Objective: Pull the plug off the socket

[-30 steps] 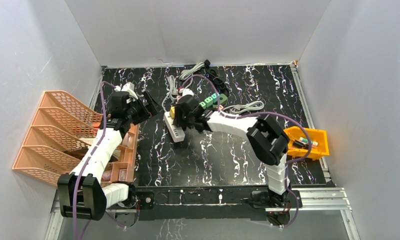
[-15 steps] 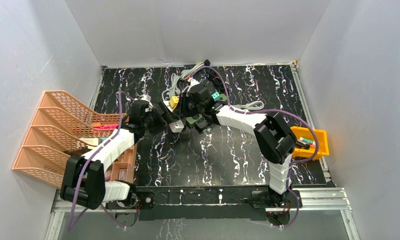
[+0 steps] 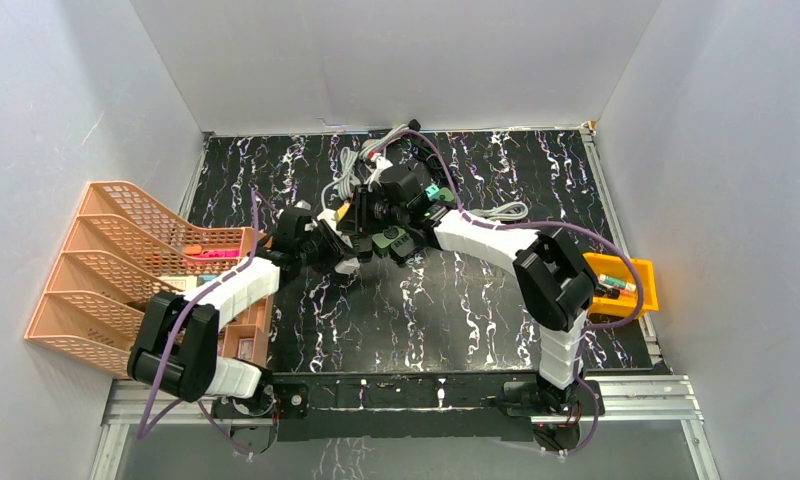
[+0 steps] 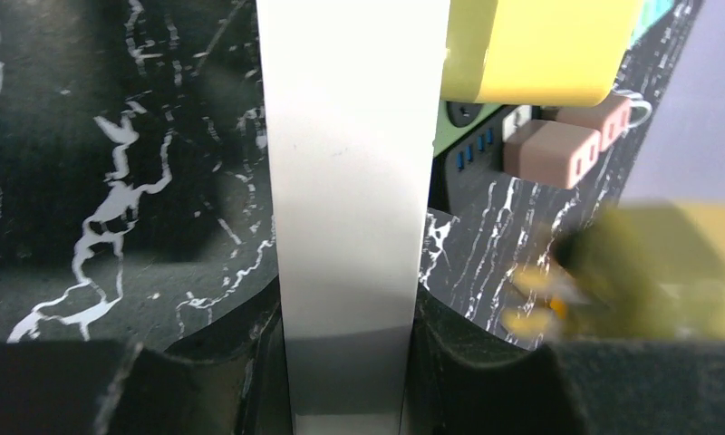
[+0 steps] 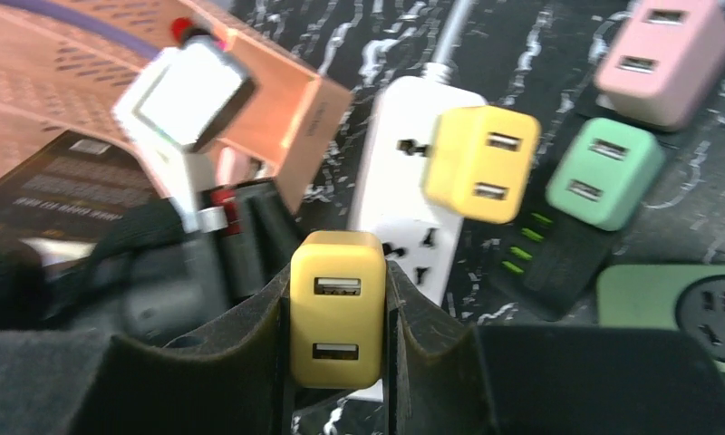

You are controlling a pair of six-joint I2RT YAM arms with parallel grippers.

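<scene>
The socket is a white power strip point(image 4: 350, 181) lying on the black marbled table. My left gripper point(image 4: 345, 308) is shut on its near end, one finger on each long side. In the top view the left gripper point(image 3: 338, 248) meets the right gripper point(image 3: 361, 215) at the table's middle. My right gripper point(image 5: 338, 276) is shut on a yellow two-port plug point(image 5: 336, 308) above the end of the power strip point(image 5: 404, 154). Whether its prongs still sit in the strip is hidden. A second yellow plug point(image 5: 481, 163) sits on the same strip.
A green plug point(image 5: 604, 172) and a pink plug point(image 5: 667, 54) sit on a black strip to the right. A green round socket point(image 5: 694, 317) lies nearer. An orange rack point(image 3: 106, 270) stands at the left, a yellow bin point(image 3: 626, 285) at the right, and grey cables point(image 3: 376, 150) at the back.
My left arm has swung right from the orange rack to the white strip and shut on it. The right gripper, still holding the yellow plug, has risen.
</scene>
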